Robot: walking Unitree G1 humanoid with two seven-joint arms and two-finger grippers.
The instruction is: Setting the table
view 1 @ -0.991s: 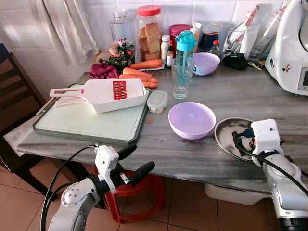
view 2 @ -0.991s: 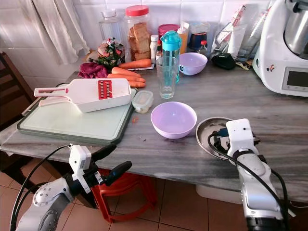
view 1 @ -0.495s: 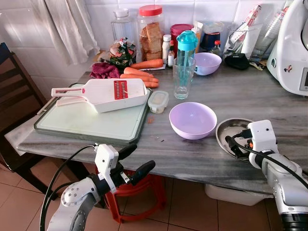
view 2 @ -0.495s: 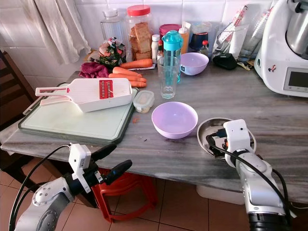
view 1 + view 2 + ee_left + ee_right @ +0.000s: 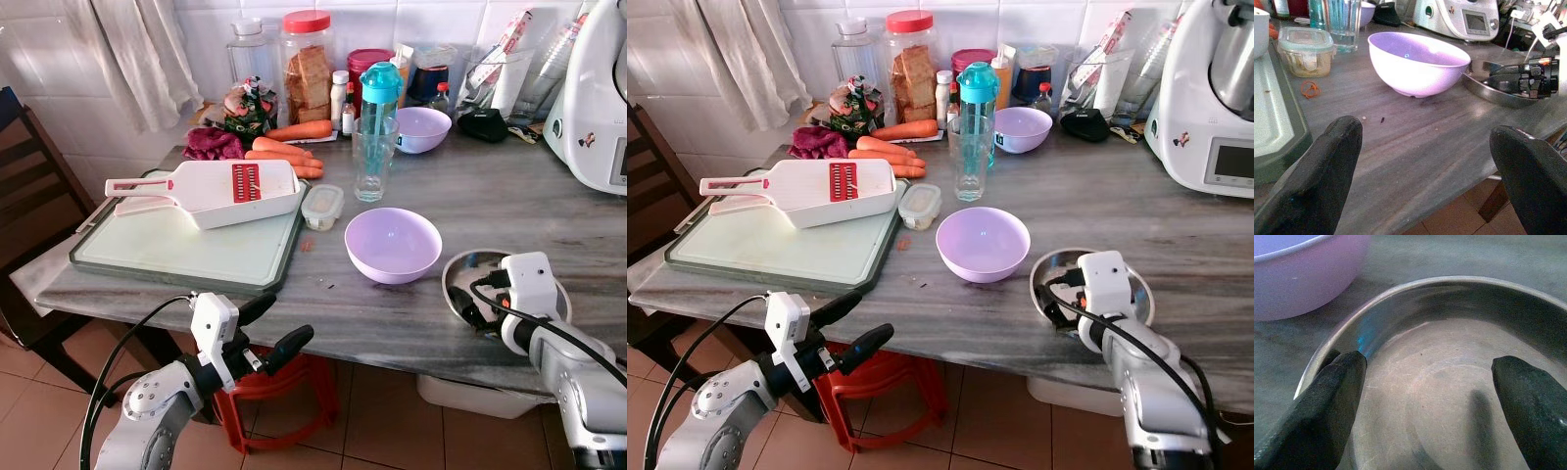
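Note:
A shallow steel dish lies near the table's front edge at the right. My right gripper hovers low over its near side and is open. One finger is by the rim and the other finger is over the dish's inside, with nothing held. A lilac bowl stands just left of the dish. A second lilac bowl and a drinking glass stand farther back. My left gripper is open and empty, just above and in front of the table edge.
A green cutting board carrying a white slicer fills the table's left. A small lidded box, carrots, jars and a teal bottle crowd the back. A white kitchen machine stands far right. A red stool is under the table.
My right gripper has drawn back toward the table's near edge and sunk lower over the steel dish. The left arm has stayed where it was.

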